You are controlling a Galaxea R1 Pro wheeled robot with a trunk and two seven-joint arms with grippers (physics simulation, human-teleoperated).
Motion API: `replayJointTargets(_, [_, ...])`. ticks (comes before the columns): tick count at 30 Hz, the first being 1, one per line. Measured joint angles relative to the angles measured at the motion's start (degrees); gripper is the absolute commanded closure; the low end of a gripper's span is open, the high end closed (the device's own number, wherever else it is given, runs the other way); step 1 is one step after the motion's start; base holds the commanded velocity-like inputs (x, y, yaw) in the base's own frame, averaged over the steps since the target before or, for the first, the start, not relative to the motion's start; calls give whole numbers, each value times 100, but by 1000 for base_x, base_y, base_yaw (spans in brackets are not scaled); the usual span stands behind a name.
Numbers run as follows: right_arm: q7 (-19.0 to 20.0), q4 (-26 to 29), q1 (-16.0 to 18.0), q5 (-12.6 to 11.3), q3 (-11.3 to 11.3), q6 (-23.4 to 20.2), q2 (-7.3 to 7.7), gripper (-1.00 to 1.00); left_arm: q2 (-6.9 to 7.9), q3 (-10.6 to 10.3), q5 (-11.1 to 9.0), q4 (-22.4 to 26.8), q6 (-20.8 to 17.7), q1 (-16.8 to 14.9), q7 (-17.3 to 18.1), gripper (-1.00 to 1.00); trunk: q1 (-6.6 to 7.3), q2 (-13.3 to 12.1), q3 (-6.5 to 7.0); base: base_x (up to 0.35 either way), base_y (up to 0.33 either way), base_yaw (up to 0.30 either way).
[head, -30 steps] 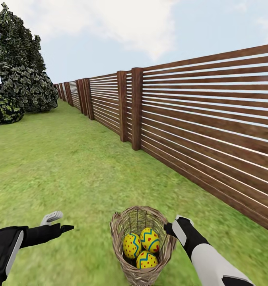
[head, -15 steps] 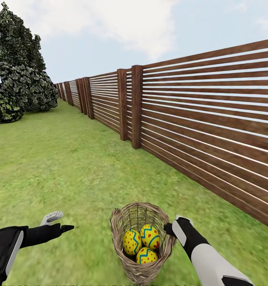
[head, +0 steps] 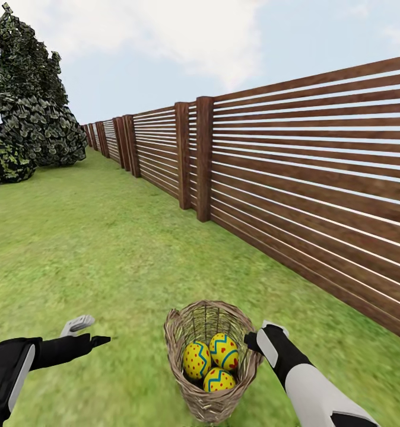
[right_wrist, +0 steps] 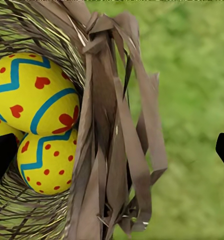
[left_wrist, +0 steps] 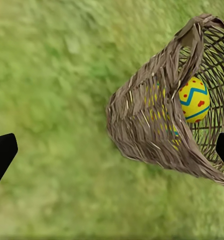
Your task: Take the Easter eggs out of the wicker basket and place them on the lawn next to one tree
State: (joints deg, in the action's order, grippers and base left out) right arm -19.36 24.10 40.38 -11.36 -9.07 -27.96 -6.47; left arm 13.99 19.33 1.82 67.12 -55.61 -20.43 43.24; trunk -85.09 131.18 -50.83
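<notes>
Beside the right end effector (head: pixel 254 339), whose open fingers straddle the rim without gripping, sits the basket (head: pixel 191 392) on the lawn (head: pixel 105 249), three eggs (head: pixel 224 351) inside. Well apart from it, the left end effector (head: pixel 87 332) hangs open and empty. Seemingly the basket comes next: close on the rim and lift it. No writing shows.

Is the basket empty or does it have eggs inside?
Not empty. Three Easter eggs sit inside the wicker basket, which stands on the lawn.
</notes>
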Motion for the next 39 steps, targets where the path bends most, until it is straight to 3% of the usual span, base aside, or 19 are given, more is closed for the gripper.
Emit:
replayJointTargets(6, [0,-4,3,-2,-7,20,0,-100,0,0,0,0,0,0,0,-100,0,0,0,0,0,0])
replayJointTargets(7, [0,-4,1,-2,-7,21,0,100,0,0,0,0,0,0,0,-100,0,0,0,0,0,0])
replayJointTargets(24, [-3,-2,-1,39,-10,23,-22,100,6,0,-4,0,-2,0,-1,-100,0,0,0,0,0,0])
replayJointTargets(39, [79,46,-8,20,26,31,-61,100,0,-8,-2,1,-45,0,-9,-100,329,-600,268,0,0,0])
